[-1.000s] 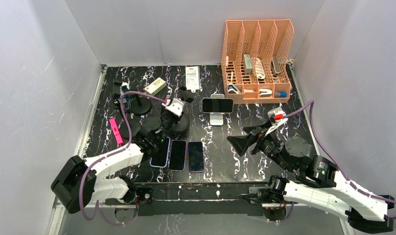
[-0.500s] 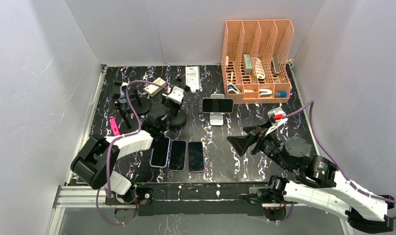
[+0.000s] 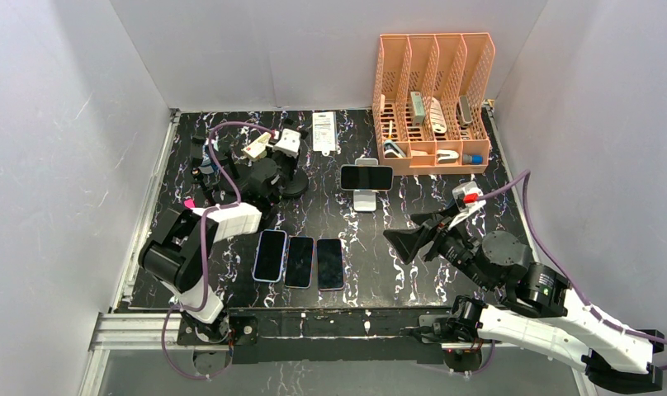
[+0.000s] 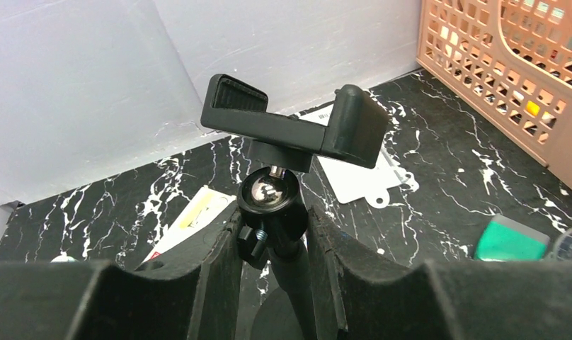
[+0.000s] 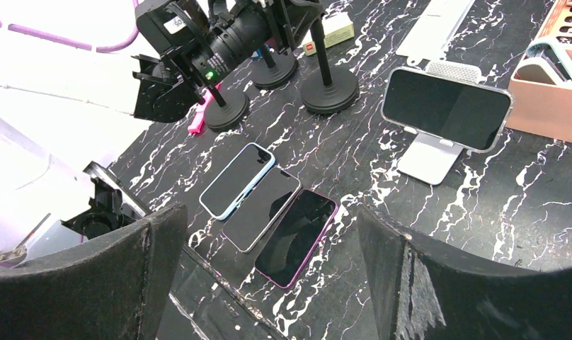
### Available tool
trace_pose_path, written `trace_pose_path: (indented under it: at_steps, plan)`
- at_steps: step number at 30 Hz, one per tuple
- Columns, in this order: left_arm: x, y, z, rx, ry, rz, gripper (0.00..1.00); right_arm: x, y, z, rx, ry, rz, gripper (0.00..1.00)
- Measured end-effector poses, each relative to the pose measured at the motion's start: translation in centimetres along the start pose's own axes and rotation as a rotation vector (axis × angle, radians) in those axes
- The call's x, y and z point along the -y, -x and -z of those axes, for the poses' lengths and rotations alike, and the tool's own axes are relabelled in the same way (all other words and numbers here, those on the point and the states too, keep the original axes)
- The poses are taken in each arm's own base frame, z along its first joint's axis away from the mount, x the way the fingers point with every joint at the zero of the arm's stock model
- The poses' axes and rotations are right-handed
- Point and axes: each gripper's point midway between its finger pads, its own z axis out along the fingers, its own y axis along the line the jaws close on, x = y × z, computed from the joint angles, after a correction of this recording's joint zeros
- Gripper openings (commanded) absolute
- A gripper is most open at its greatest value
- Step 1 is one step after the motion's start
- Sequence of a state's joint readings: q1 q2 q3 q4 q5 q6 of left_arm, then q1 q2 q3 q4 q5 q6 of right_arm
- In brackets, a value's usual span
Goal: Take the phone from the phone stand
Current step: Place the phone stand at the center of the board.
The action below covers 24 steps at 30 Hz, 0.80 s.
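Note:
A dark-screened phone (image 3: 366, 176) lies sideways on a white phone stand (image 3: 364, 199) at the table's middle back; both also show in the right wrist view, the phone (image 5: 446, 108) on the stand (image 5: 428, 157). My right gripper (image 3: 413, 235) is open and empty, hovering to the right of and nearer than the stand, its jaws wide apart (image 5: 272, 227). My left gripper (image 3: 272, 172) is at the back left, shut on the post of an empty black clamp stand (image 4: 290, 124), just under its ball head. Its fingers (image 4: 223, 262) press the post from both sides.
Three phones (image 3: 300, 261) lie flat in a row near the front middle. Other black round-based stands (image 3: 235, 177) stand at the back left. An orange file organizer (image 3: 433, 107) with small items fills the back right. A white tag (image 3: 324, 130) lies by the back wall.
My left arm has swung toward the back left, away from the flat phones, taking the black clamp stand with it. The right arm and the phone on the white stand have not moved.

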<state>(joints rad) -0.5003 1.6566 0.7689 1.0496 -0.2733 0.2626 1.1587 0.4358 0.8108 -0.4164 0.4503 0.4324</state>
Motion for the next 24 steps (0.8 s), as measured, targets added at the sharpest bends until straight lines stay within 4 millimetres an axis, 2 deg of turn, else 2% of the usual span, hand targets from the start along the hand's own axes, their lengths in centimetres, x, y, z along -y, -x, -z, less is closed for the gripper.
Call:
trace_pose_path:
  at_steps: [9, 14, 17, 24]
  plan:
    - [-1.6, -0.3, -0.5, -0.004, 0.050, 0.008, 0.00, 0.1, 0.4, 0.6, 0.020, 0.008, -0.011, 0.96]
    - [-1.7, -0.5, -0.6, -0.001, 0.054, 0.026, 0.21, 0.1, 0.2, 0.6, 0.014, 0.006, -0.012, 0.96]
    - [-1.6, -0.7, -0.5, -0.003, 0.051, 0.040, 0.30, 0.2, 0.2, 0.6, 0.012, 0.005, -0.012, 0.96]
    - [-1.9, -0.7, 1.2, 0.013, 0.050, 0.065, 0.52, 0.1, 0.1, 0.6, 0.011, 0.006, -0.011, 0.96]
